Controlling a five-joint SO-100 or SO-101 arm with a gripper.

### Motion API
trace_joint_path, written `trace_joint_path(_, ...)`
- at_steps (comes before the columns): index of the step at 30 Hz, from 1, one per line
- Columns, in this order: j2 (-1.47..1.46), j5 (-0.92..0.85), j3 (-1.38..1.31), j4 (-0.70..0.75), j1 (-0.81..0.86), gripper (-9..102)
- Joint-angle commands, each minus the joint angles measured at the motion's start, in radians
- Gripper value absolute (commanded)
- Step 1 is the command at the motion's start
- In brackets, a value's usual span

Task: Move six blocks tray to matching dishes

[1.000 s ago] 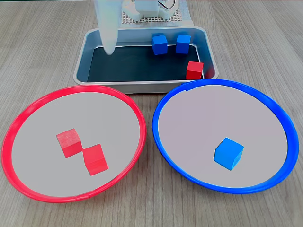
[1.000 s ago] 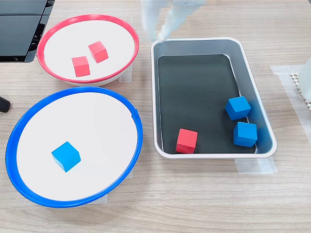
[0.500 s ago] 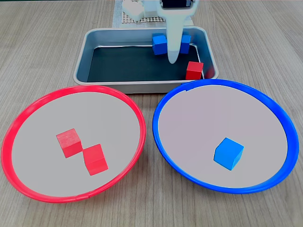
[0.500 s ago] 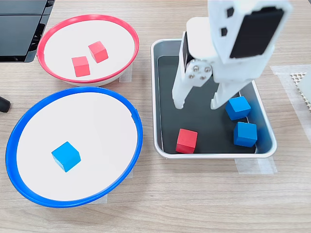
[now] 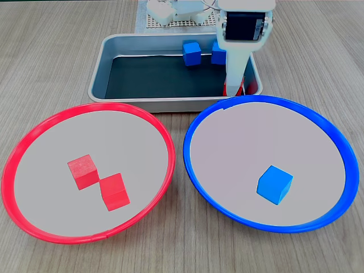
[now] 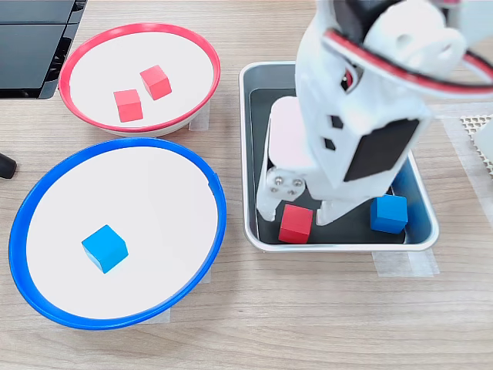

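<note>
The silver tray (image 5: 96, 85) (image 6: 246, 139) holds one red block (image 6: 296, 224) (image 5: 243, 87) in the corner nearest the blue dish. My gripper (image 6: 295, 216) (image 5: 234, 85) is open and lowered over that block, one finger on each side. Blue blocks (image 5: 192, 54) (image 6: 388, 213) sit at the tray's far end; in a fixed view a second one (image 5: 216, 55) is partly behind my arm. The red-rimmed dish (image 5: 85, 136) (image 6: 100, 62) holds two red blocks (image 5: 83, 171) (image 5: 115, 191). The blue-rimmed dish (image 5: 256, 136) (image 6: 115, 193) holds one blue block (image 5: 274, 184) (image 6: 105, 248).
The white arm base stands on a mesh mat (image 5: 170, 23) behind the tray. A dark flat object (image 6: 31, 46) lies at the table's top left corner. Both dishes sit close to the tray's wall on the wooden tabletop (image 5: 57, 45).
My gripper swung from the tray's empty end, past the blue blocks, and came down open around the red block in the corner. No block has moved.
</note>
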Motion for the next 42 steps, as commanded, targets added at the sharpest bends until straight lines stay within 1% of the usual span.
trace_joint_path(1, -0.006, -0.015, -0.034, -0.015, -0.003, 13)
trace_joint_path(5, -0.011, -0.103, -0.046, -0.005, 0.006, 0)
trace_joint_path(7, 0.018, -0.156, -0.044, 0.046, 0.029, 0)
trace_joint_path(9, 0.077, -0.252, -0.046, 0.130, 0.075, 0)
trace_joint_path(12, 0.181, -0.439, -0.084, 0.249, 0.206, 0)
trace_joint_path(14, 0.212, -0.554, -0.152, 0.258, 0.307, 0)
trace_joint_path(17, 0.158, -0.695, -0.319, 0.198, 0.448, 0)
trace_joint_path(19, 0.055, -0.735, -0.445, 0.095, 0.511, 0)
trace_joint_path(23, -0.140, -0.764, -0.627, -0.046, 0.551, 0)
trace_joint_path(25, -0.222, -0.778, -0.667, -0.106, 0.552, 4)
trace_joint_path(28, -0.256, -0.782, -0.646, -0.138, 0.549, 13)
trace_joint_path(31, -0.259, -0.779, -0.627, -0.135, 0.552, 17)
trace_joint_path(34, -0.238, -0.790, -0.597, -0.117, 0.560, 16)
trace_joint_path(35, -0.221, -0.813, -0.577, -0.104, 0.565, 14)
trace_joint_path(37, -0.167, -0.953, -0.522, -0.034, 0.565, 2)
trace_joint_path(38, -0.126, -1.055, -0.482, 0.029, 0.561, 0)
trace_joint_path(39, -0.048, -1.230, -0.394, 0.129, 0.561, 0)
trace_joint_path(40, 0.008, -1.336, -0.322, 0.167, 0.563, 0)
trace_joint_path(42, 0.133, -1.477, -0.155, 0.167, 0.568, 0)
